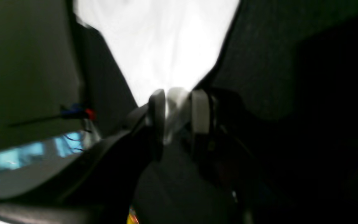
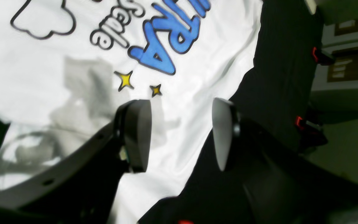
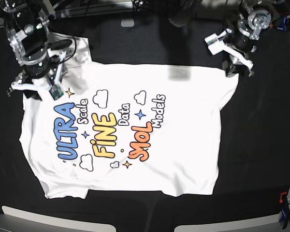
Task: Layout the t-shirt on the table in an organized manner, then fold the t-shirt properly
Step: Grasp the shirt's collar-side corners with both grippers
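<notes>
While the t-shirt is lying print side up and mostly spread across the table, we are working its far edge with both arms. The left gripper is pinching a narrow bunch of white fabric between its nearly closed jaws at the hem corner, at the far right of the base view. The right gripper is hovering over the sleeve end near the blue lettering with its jaws standing wide apart and holding nothing; cloth is visible between and beneath the fingers, untouched as far as we can tell.

We are judging the layout step as close to done, with the fold not yet begun.

Hazards from this position:
- We are holding only a thin pinch on the left. A sharp pull could slip it free and let the corner fall back creased.
- We are tensioning from one side only. Since the right jaws are empty, any drag could skew the whole garment and bunch the sleeve.
- We are still well above the table covering. A low grasp on the right could catch the black cloth together with the shirt.
</notes>
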`<state>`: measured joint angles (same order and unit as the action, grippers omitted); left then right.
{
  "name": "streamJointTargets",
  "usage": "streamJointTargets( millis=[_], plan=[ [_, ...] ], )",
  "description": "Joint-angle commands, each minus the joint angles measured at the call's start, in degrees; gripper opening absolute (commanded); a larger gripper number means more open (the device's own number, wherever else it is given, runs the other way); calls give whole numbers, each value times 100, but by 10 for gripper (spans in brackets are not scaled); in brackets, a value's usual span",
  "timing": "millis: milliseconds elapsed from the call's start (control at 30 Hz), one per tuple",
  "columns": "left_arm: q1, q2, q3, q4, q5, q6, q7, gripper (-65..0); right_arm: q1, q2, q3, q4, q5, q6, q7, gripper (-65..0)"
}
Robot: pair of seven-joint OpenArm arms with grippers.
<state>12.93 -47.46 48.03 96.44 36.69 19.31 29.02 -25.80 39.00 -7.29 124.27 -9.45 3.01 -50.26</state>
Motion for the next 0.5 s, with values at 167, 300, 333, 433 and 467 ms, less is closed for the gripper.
streamJointTargets(
  millis=[167,300,333,433,467],
  plan=[
    [-361,-48,-35,66,-70,170,7,-519,-651,83,57,114,-444,-44,247,-347],
    [-356,103,-35,66,-83,170,4,-519,-1174,85,57,114,-619,2,249,-347],
    [-345,151,-33,66,-111,168,7,-519,-1316,83,57,114,-678,120,247,-347],
    [-343,328,-35,66,-289,168,17,-538,-1696,85,57,111,-713,439,195,-347],
    [-343,393,-35,66,-271,168,28,-574,-1786,83,57,107,-713,522,153,-347]
  ],
)
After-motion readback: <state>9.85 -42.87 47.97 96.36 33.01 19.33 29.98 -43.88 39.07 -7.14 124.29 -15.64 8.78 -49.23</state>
